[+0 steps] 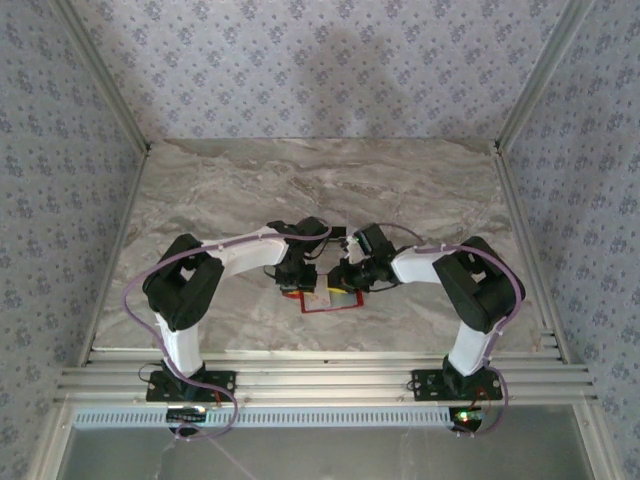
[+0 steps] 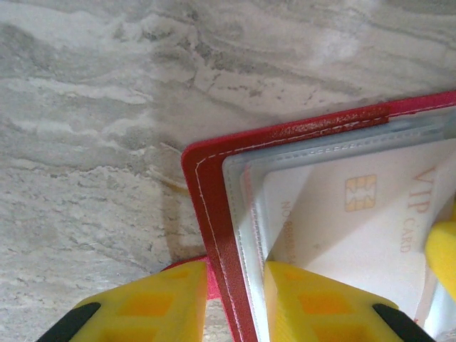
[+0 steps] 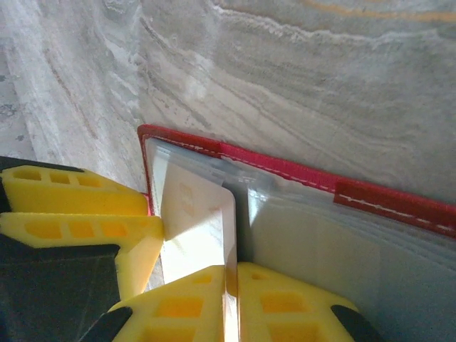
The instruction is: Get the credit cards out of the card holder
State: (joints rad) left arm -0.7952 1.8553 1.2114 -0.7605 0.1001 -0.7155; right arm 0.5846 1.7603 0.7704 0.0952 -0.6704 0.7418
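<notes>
Clamping card holder (image 2: 214,187) red edge in narrowed left pincer (image 2: 231,303) on surface (image 2: 85,142), we are gripping credit card (image 3: 196,221) in closed right pincer (image 3: 231,306), card partly out of clear pocket (image 3: 320,235). Extraction step, we judge; next calling for straight pull along pocket. Further cards blurred behind plastic; holder cut off.

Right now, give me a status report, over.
Left fingers clamped on card holder edge. Right fingers pinching a credit card, not yet clear of the pockets. Nothing in the way.

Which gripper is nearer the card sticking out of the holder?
Right: the right gripper pinches that card. The left gripper clamps the red border of the card holder.
</notes>
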